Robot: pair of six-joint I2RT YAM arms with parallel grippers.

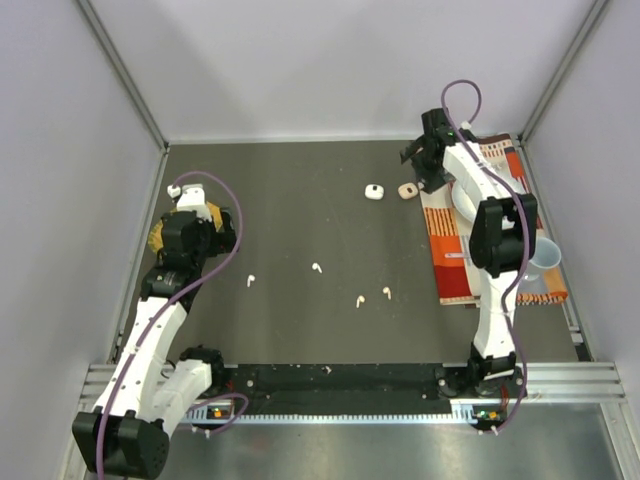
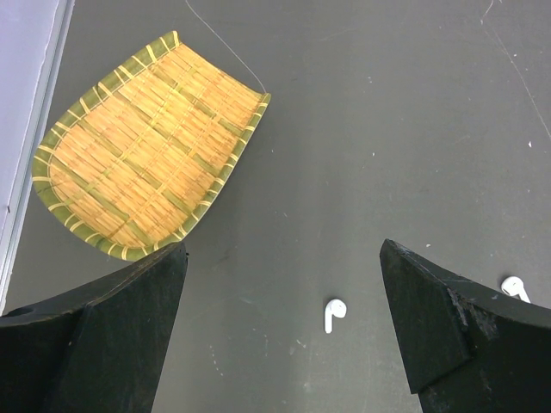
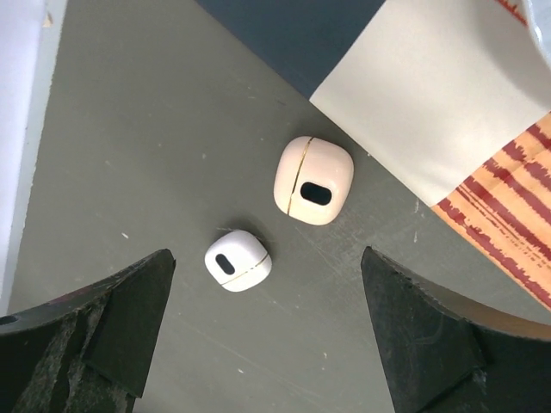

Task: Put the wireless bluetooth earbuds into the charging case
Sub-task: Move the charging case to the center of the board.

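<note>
Four earbuds lie loose mid-table: two white earbuds (image 1: 251,281) (image 1: 317,268) and two peach ones (image 1: 360,300) (image 1: 386,293). Further back sit a white charging case (image 1: 374,192) and a peach case (image 1: 407,190), both closed. My left gripper (image 1: 190,222) hovers open at the left. Its wrist view shows one white earbud (image 2: 333,313) on the table between the fingers and another (image 2: 514,286) at the right finger's edge. My right gripper (image 1: 425,158) hangs open over the cases. The white case (image 3: 238,260) and peach case (image 3: 313,180) lie below and ahead of its fingers, untouched.
A woven bamboo tray (image 2: 146,146) lies at the left, partly under my left arm (image 1: 165,300). An orange striped placemat (image 1: 450,250) with a pale blue cup (image 1: 545,262) covers the right side. Grey walls close in the table.
</note>
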